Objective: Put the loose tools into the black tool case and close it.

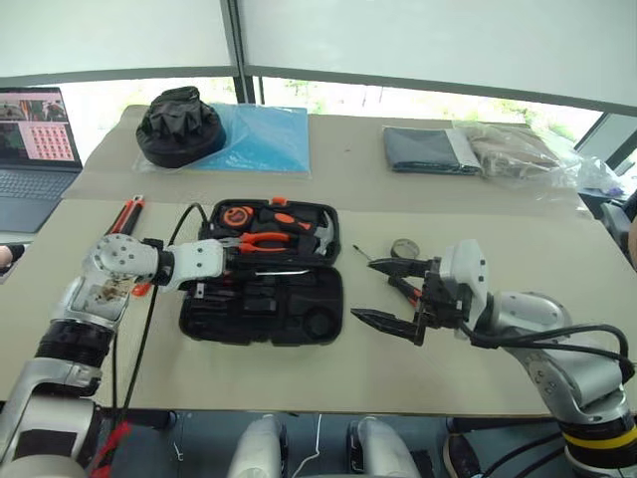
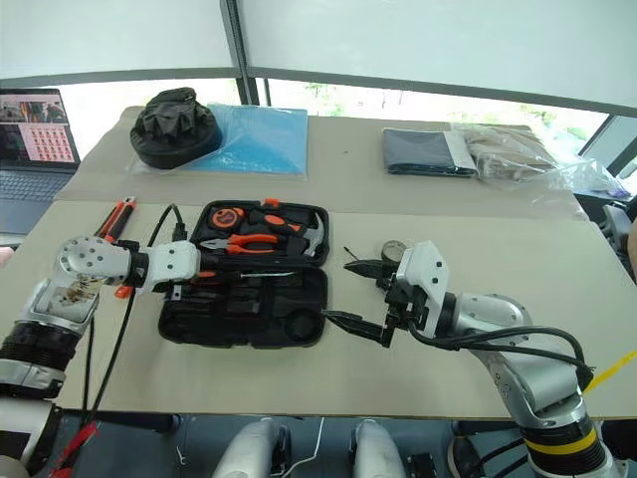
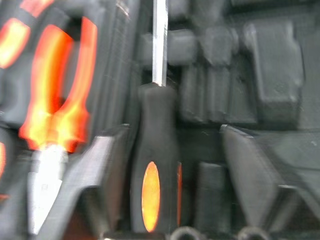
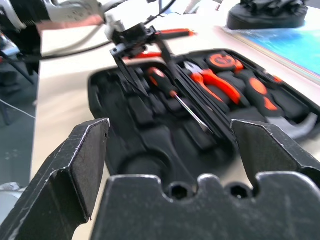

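The left gripper (image 1: 242, 267) reaches in over the near-left part of the open black tool case (image 1: 264, 309), its fingers parted, and a screwdriver (image 4: 172, 92) with an orange-black handle lies in the case right under it. From the head views, the case lies flat in the middle of the surface (image 1: 299, 378), both halves spread. The far half holds orange-handled pliers (image 1: 264, 241), a round orange-and-black piece (image 1: 237, 215), more orange-black handles and a steel-headed hammer (image 1: 320, 235). The near half shows mostly dark recesses, one of them round (image 1: 318, 324). The right gripper (image 1: 388, 291) hangs just off the case's right edge with its fingers wide apart and nothing between them. A small dark tape roll (image 1: 404, 248) sits on the surface just behind it. An orange-black utility knife (image 1: 126, 213) lies near the surface's left edge, well apart from the case. A bare strip of surface runs between the case and the near edge. Along the back stand a lumpy black bag (image 1: 179, 124) on a blue sheet (image 1: 264, 139), a folded dark cloth (image 1: 423, 149) and a clear plastic bag (image 1: 523, 154); a laptop (image 1: 35, 149) sits off to the left.

In the left wrist view, the screwdriver lies between that gripper's spread fingers (image 3: 95, 175), not pinched, its steel shaft running into a groove; the pliers lie beside it.

In the right wrist view, the wide-open fingers (image 4: 75, 165) frame the case, with the left gripper poised over the screwdriver at its far side.
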Available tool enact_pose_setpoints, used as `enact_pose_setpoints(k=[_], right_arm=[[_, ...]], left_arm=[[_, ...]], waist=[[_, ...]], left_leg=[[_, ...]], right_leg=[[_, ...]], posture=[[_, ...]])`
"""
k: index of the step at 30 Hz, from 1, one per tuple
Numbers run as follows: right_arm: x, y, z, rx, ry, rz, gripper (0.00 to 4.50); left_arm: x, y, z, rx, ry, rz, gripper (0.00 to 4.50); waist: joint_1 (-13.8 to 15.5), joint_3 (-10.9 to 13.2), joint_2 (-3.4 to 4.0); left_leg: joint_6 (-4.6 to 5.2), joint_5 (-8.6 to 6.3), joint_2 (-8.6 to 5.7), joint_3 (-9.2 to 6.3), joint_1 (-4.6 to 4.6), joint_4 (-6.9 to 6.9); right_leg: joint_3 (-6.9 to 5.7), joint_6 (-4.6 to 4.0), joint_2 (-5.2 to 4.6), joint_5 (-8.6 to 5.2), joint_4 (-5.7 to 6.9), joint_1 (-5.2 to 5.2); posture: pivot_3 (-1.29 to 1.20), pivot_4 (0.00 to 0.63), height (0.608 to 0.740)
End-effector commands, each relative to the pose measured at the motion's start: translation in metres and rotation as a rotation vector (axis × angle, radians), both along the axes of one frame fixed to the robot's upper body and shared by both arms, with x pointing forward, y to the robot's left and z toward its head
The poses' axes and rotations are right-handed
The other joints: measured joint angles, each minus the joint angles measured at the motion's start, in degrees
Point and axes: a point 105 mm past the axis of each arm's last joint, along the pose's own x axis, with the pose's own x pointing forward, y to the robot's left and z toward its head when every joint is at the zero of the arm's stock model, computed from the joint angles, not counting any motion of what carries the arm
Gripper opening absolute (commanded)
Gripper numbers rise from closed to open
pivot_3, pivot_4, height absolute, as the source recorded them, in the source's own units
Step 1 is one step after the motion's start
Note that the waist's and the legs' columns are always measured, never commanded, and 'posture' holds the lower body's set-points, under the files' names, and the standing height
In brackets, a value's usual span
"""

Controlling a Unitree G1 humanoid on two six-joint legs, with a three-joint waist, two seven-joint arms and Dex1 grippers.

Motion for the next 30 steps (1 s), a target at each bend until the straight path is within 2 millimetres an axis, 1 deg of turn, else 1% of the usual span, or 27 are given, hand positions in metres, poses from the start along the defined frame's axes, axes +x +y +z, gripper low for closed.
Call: enact_pose_setpoints(k=[1, 2, 4, 5, 7, 11, 13, 20, 23, 26, 30], right_arm=[[-0.006, -0.001, 0.007, 0.026, -0.033, 0.022, 4.50], [-0.006, -0.002, 0.006, 0.026, -0.031, 0.021, 4.50], [-0.005, -0.003, 0.005, 0.044, -0.028, 0.014, 4.50], [-0.004, -0.004, 0.005, 0.054, -0.026, 0.006, 4.50], [-0.002, -0.006, 0.003, 0.065, -0.025, -0.010, 4.50], [0.004, -0.015, -0.005, 0.062, -0.026, -0.051, 4.50], [0.005, -0.017, -0.007, 0.061, -0.027, -0.058, 4.50], [0.011, -0.020, -0.012, 0.055, -0.041, -0.100, 4.50], [0.013, -0.021, -0.013, 0.055, -0.041, -0.108, 4.50], [0.014, -0.022, -0.014, 0.054, -0.041, -0.110, 4.50], [0.014, -0.022, -0.016, 0.056, -0.031, -0.110, 4.50]], left_arm=[[-0.005, 0.007, 0.027, -0.150, -0.048, 0.023, 3.52], [-0.005, 0.009, 0.027, -0.190, -0.034, 0.040, 3.52], [-0.003, 0.014, 0.021, -0.250, -0.012, 0.093, 2.99], [-0.003, 0.015, 0.016, -0.257, -0.007, 0.108, 2.84], [-0.003, 0.015, 0.006, -0.259, 0.010, 0.122, 2.02], [-0.001, 0.010, -0.006, -0.284, 0.041, 0.147, 0.64], [0.000, 0.011, -0.012, -0.266, 0.046, 0.167, 0.13], [-0.006, 0.006, -0.036, -0.190, 0.100, 0.153, 0.13], [-0.006, 0.006, -0.051, -0.139, 0.122, 0.179, 0.13], [-0.004, 0.008, -0.061, -0.120, 0.156, 0.221, 0.13], [-0.005, 0.005, -0.069, -0.133, 0.203, 0.249, 0.13]], waist=[[-0.33, 0.00, 0.00], [-0.50, 0.00, 0.01], [-0.93, 0.00, 0.00], [-1.04, 0.00, 0.00], [-0.99, 0.00, 0.00], [-0.79, 0.00, 0.00], [-0.80, 0.00, 0.00], [-0.98, 0.00, 0.00], [-0.87, -0.01, 0.02], [-0.84, -0.04, 0.05], [-0.80, -0.24, 0.37]], left_leg=[[0.05, -0.03, 0.00, -0.05, -0.01, 0.05], [0.09, -0.06, -0.02, -0.11, 0.01, 0.06], [0.13, -0.08, -0.02, -0.17, 0.06, 0.06], [0.13, -0.08, -0.02, -0.18, 0.07, 0.06], [0.12, -0.07, -0.02, -0.19, 0.12, 0.08], [0.11, -0.07, -0.04, -0.15, 0.10, 0.13], [0.11, -0.07, -0.05, -0.12, 0.09, 0.14], [0.11, -0.07, -0.04, -0.13, 0.12, 0.12], [0.11, -0.07, -0.04, -0.12, 0.18, 0.12], [0.11, -0.07, -0.05, -0.11, 0.27, 0.13], [0.11, -0.07, -0.03, -0.13, 0.32, 0.13]], right_leg=[[0.02, 0.02, 0.00, 0.01, 0.00, 0.00], [0.07, 0.05, -0.03, 0.02, 0.00, 0.00], [0.10, 0.07, -0.04, 0.03, 0.00, 0.04], [0.10, 0.08, -0.04, 0.03, 0.00, 0.04], [0.11, 0.09, -0.01, 0.03, 0.04, 0.07], [0.09, 0.09, -0.01, 0.04, 0.04, 0.09], [0.09, 0.11, -0.03, 0.05, 0.02, 0.09], [0.13, 0.10, 0.00, 0.06, 0.03, 0.07], [0.14, 0.10, -0.03, 0.06, 0.04, 0.13], [0.16, 0.10, -0.05, 0.06, 0.04, 0.19], [0.17, 0.11, -0.06, 0.06, 0.05, 0.24]], posture=[[0.00, 0.150, 0.740], [0.00, 0.150, 0.740], [0.00, 0.150, 0.740], [0.00, 0.150, 0.740], [0.00, 0.150, 0.740], [0.00, 0.150, 0.740], [0.00, 0.150, 0.740], [0.00, 0.150, 0.740], [0.00, 0.150, 0.740], [0.00, 0.150, 0.740], [0.00, 0.150, 0.740]])
